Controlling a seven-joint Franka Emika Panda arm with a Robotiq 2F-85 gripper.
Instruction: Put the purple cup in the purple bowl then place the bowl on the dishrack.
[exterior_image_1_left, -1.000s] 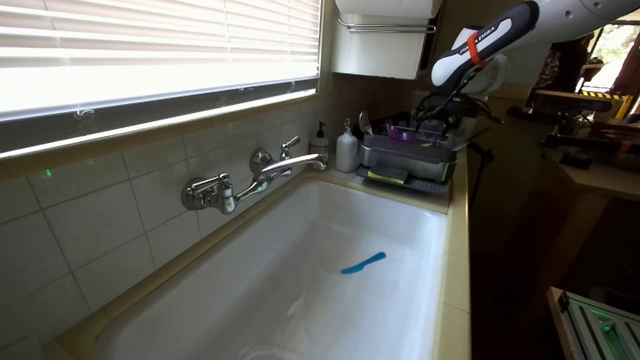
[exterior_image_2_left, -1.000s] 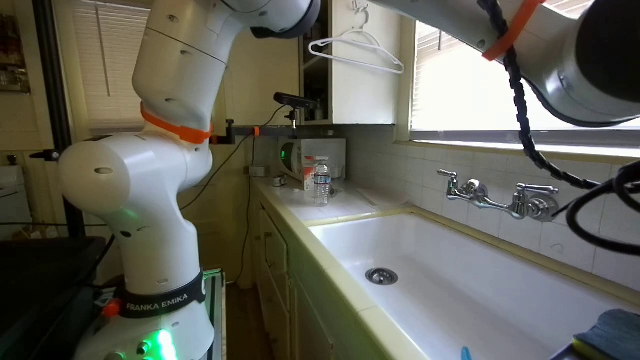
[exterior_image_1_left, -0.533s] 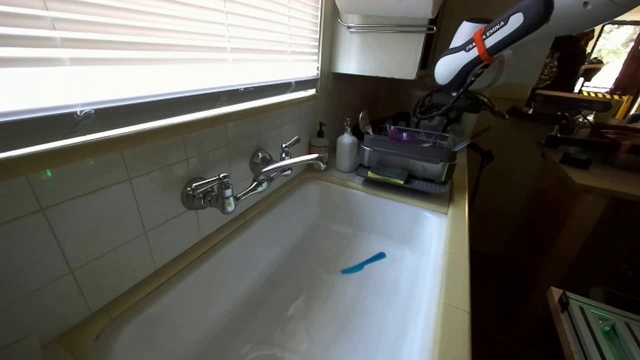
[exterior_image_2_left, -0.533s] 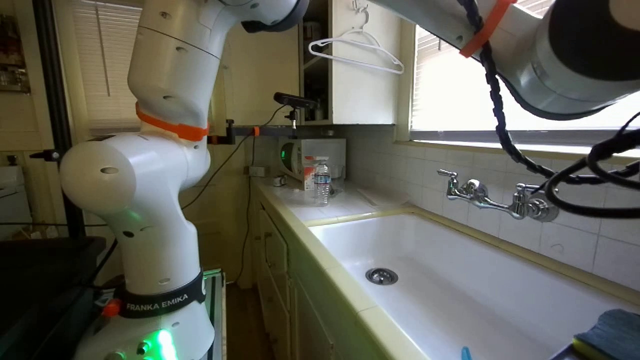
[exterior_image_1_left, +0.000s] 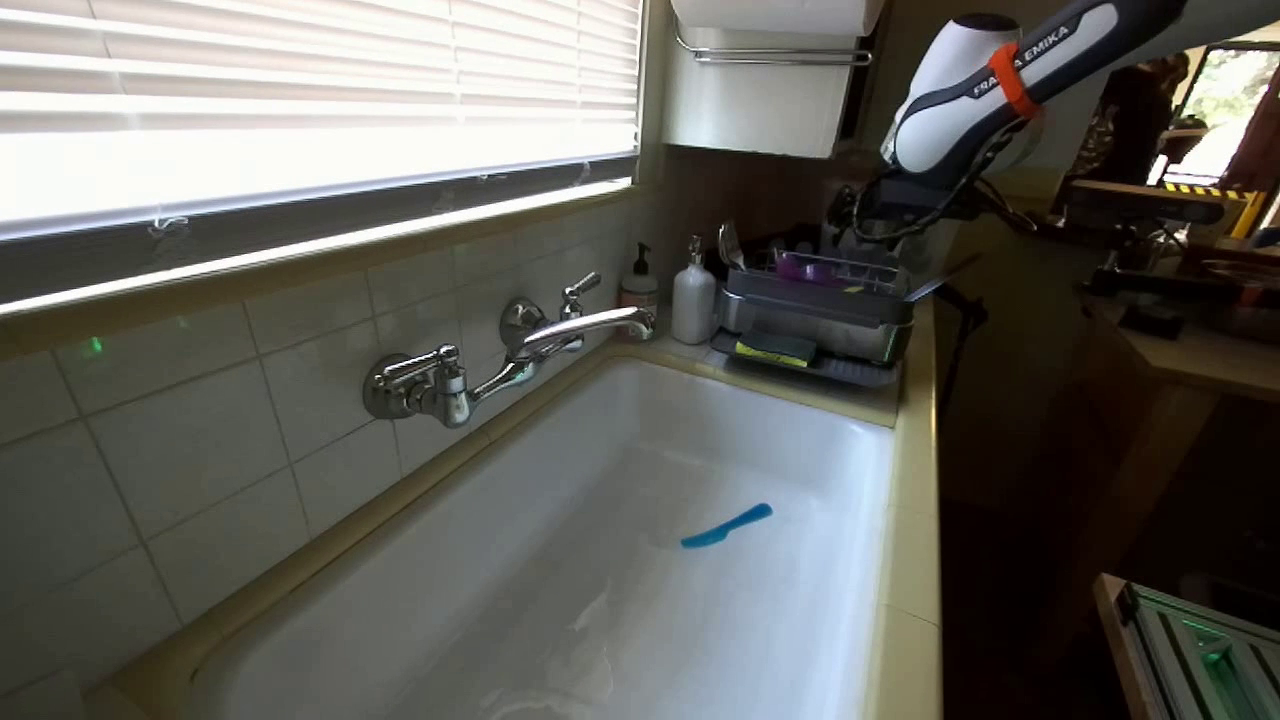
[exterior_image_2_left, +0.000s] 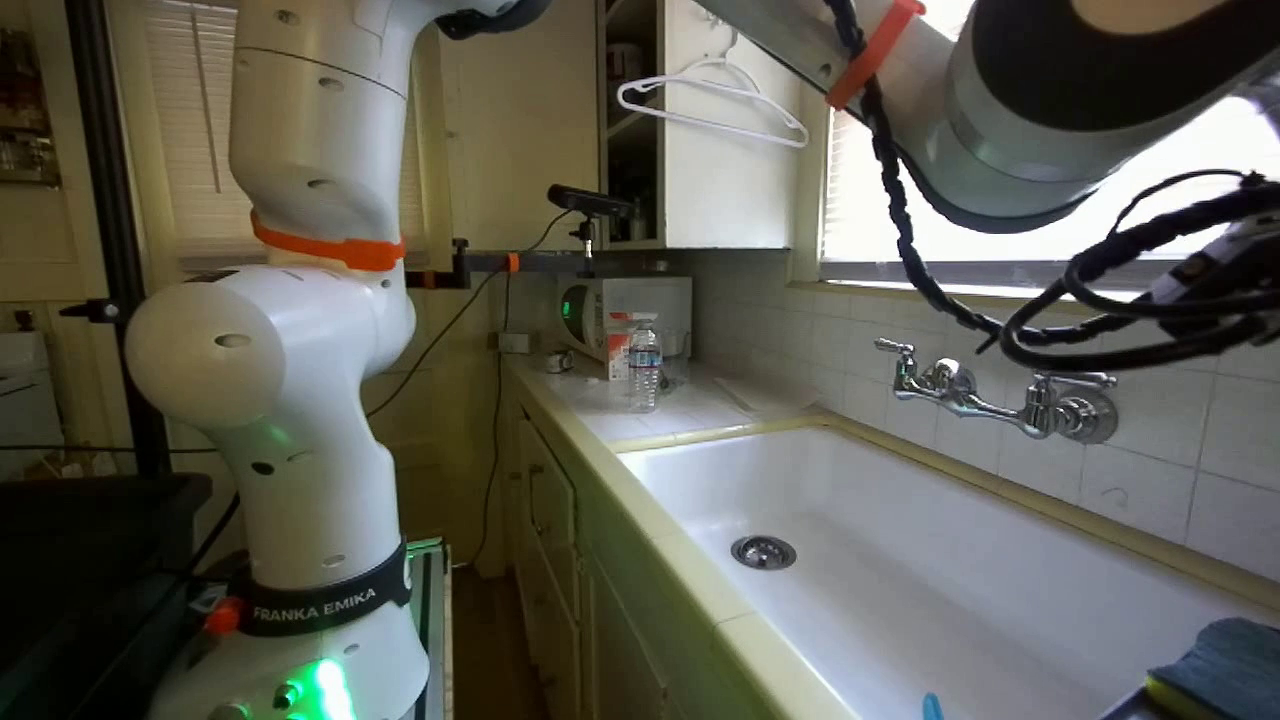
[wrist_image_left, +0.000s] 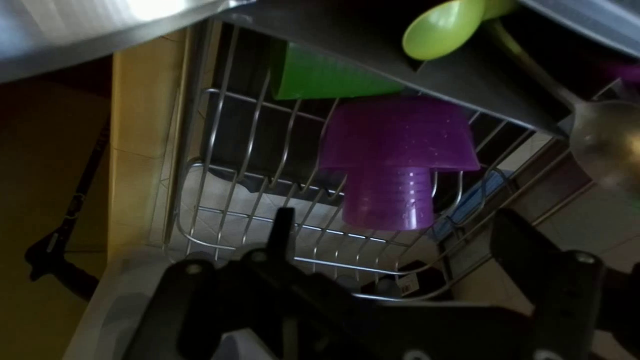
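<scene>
Purple bowl with purple cup jutting out, in dishrack; hovering above with hand wide, empty: not finished yet.

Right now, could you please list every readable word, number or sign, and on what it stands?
"FRANKA EMIKA": the robot's black base band.
"FRA… EMIKA": arm link, middle letters hidden by the orange strap.
Too small or blurred to read: microwave display, clear bottle's label, box beside it, black-topped pump bottle's label, wrist view's white tag.

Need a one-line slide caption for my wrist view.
Purple cup jutting from the purple bowl in the dishrack, open gripper holding neither.
</scene>
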